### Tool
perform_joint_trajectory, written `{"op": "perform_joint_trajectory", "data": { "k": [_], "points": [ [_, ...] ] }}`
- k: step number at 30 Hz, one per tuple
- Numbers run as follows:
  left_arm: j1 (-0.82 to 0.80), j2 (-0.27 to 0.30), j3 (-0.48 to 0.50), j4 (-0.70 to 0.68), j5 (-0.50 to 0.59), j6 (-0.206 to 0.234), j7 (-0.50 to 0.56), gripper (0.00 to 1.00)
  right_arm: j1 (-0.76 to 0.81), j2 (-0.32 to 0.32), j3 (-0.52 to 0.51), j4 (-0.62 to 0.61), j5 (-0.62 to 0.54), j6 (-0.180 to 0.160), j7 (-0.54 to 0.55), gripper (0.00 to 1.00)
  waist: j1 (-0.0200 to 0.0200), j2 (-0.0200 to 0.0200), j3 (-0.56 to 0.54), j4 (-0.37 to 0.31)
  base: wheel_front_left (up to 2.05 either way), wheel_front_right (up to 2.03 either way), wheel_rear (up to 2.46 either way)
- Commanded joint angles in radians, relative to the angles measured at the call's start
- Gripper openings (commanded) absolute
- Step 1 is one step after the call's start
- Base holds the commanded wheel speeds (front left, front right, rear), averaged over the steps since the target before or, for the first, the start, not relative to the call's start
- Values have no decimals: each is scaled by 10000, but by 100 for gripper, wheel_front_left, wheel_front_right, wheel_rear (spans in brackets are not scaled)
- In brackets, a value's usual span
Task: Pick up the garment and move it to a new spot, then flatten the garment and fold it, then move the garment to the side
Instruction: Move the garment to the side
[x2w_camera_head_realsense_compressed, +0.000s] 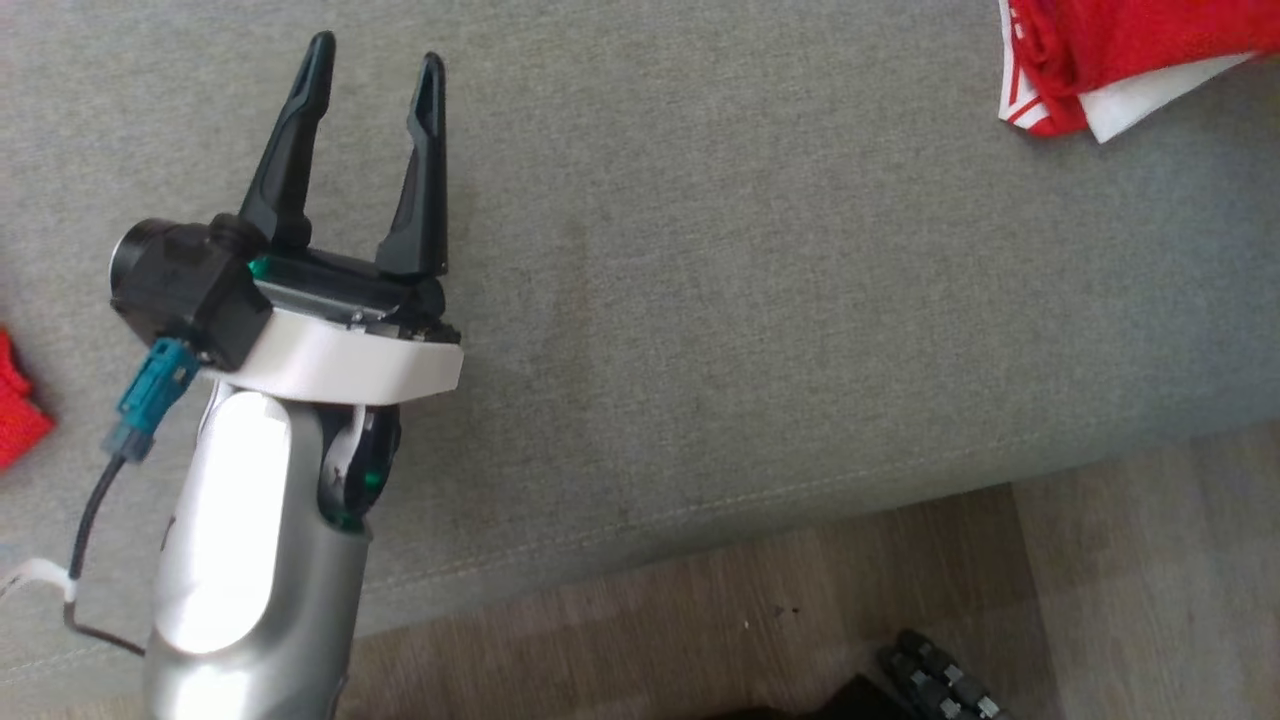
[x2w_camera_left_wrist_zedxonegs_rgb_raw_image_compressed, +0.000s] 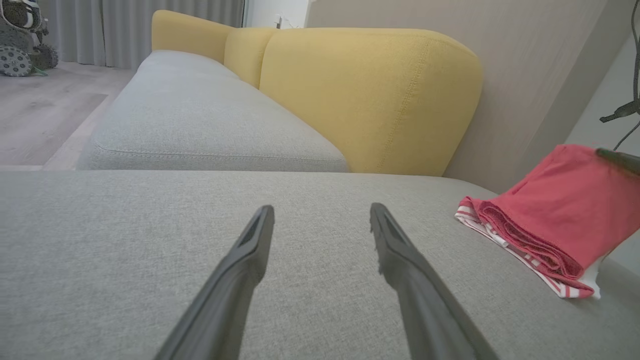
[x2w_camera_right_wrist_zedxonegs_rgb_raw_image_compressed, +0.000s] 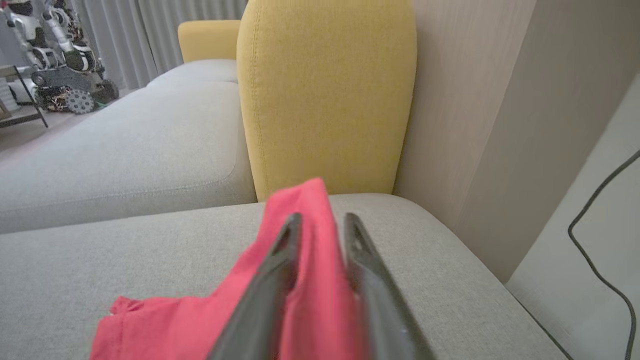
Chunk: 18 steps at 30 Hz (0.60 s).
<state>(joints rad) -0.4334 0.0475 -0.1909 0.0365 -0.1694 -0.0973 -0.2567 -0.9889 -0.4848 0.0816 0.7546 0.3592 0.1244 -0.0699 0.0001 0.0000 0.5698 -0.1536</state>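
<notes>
Grey fabric sofa seat (x2w_camera_head_realsense_compressed: 750, 250) spreads under everything, with its mustard-yellow padded backrest (x2w_camera_left_wrist_zedxonegs_rgb_raw_image_compressed: 370, 95) standing behind it against a beige wall. Pale wood-plank floor (x2w_camera_head_realsense_compressed: 900, 600) runs along the seat's front edge.

The silver-and-white left arm (x2w_camera_head_realsense_compressed: 240, 520) slants up from the lower left of the head view. Its black wrist housing sits to the outside, and the hand end is held low and nearly flat over the cushion, well apart from the cloth.

The folded red garment with white striped trim (x2w_camera_head_realsense_compressed: 1110, 40) lies at the far right of the seat, near the end of the backrest. In the left wrist view the garment (x2w_camera_left_wrist_zedxonegs_rgb_raw_image_compressed: 560, 215) rests in layers, its far side rising to a peak.

The left tool (x2w_camera_head_realsense_compressed: 377, 55) stands wide, its long dark fingers pointing ahead with grey cushion showing between them. The right tool (x2w_camera_right_wrist_zedxonegs_rgb_raw_image_compressed: 322, 220) angles down onto the garment. Its fingers (x2w_camera_right_wrist_zedxonegs_rgb_raw_image_compressed: 272, 280) are narrowly apart with red cloth in the gap — whether they pinch it I cannot tell. A thin black cable (x2w_camera_right_wrist_zedxonegs_rgb_raw_image_compressed: 570, 231) trails past the sofa's right end.
</notes>
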Motion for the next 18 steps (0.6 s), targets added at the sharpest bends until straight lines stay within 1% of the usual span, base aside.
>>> {"op": "perform_joint_trajectory", "data": {
  "k": [1,6,9,13,18],
  "points": [
    [-149,142,277,-298,-22,-28,-51,100,-34,-95,-27,-309,121,63,-36,100,-1,0,-67,52,0,0,0],
    [-35,108,374,-219,-130,-15,-51,100,43,-62,55,-666,108,63,-95,100,-1,0,-413,148,0,0,0],
    [64,82,459,-212,-242,20,-51,100,100,97,121,-1032,23,63,-77,100,-1,0,-766,265,0,0,0],
    [288,53,587,-217,-433,94,-51,100,415,584,337,-1773,-34,63,-55,100,-1,0,-1360,490,0,0,0],
    [694,34,669,-321,-701,244,-51,100,1360,1307,503,-2896,-231,63,-169,100,-1,0,-2108,939,0,0,0]
  ]
}}
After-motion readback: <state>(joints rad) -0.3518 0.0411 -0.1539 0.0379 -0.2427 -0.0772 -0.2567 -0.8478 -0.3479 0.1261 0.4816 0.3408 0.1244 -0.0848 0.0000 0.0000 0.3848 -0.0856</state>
